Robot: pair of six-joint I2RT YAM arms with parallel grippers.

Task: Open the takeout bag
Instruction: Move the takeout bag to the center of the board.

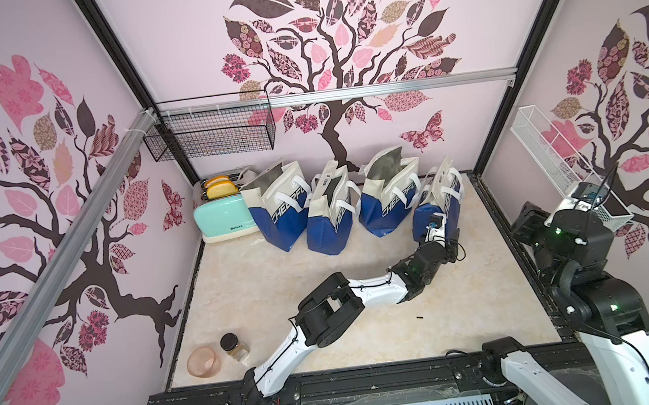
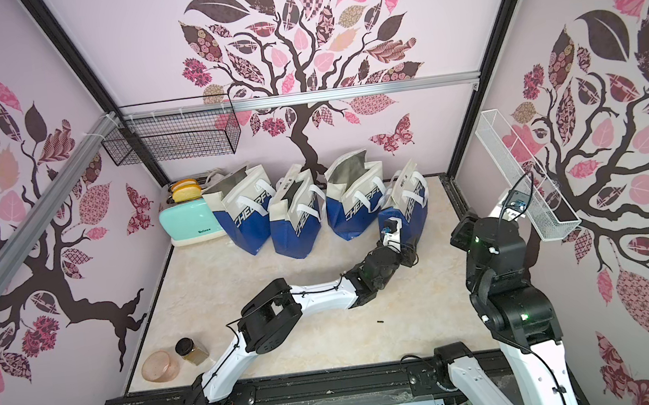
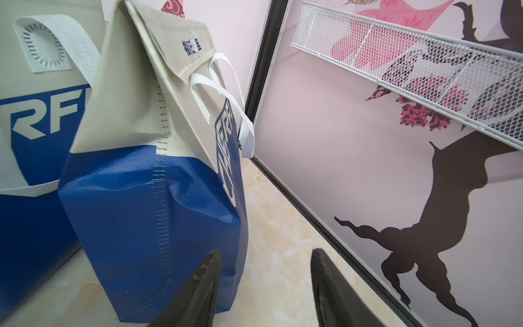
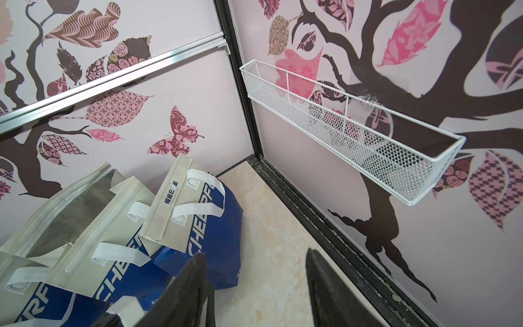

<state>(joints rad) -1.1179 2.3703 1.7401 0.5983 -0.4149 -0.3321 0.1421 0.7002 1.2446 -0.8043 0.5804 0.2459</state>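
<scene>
While the marble-patterned desk point(image 1: 365, 297) carries three matching bags point(image 1: 331, 219) gaping open along its back edge, the takeout bag point(image 1: 443, 199) at the row's right end, nearest the right-hand wall, stands upright with its top folded shut. Its long axis is vertical. The closed top ridge runs away from the robot toward the back wall, and a narrow, blue-bottomed end faces the left claw point(image 3: 265, 252), which sits low just beside it, jaws apart, gripping nothing. The right claw point(image 4: 254, 252) hangs higher, likewise spread and empty.
</scene>
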